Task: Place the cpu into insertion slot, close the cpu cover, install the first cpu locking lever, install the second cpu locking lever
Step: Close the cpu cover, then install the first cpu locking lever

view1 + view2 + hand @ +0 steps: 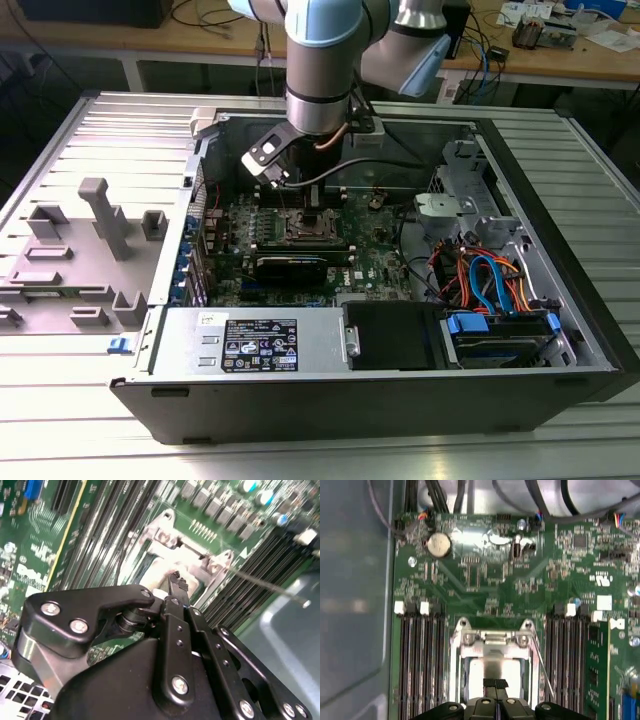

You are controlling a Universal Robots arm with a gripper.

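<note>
Silvery metal fills the middle of the insertion slot (305, 228), so I judge the cpu (479, 674) to be seated on the green motherboard (485, 580). My tool (495, 683) is low over it. Its fingers are brought together with nothing between them that I can see. The tips are at or just above the chip's top, and I cannot tell whether they touch.

The cpu cover (492, 649) appears to lie down around the chip, its hinged end close to my tips. My own tool hides its near edge, so I take that step as done or nearly done.

One thin locking lever (270, 587) sticks out free past the memory slots (420, 665), unlatched. The second lever I cannot make out. Both lever steps look undone.
</note>
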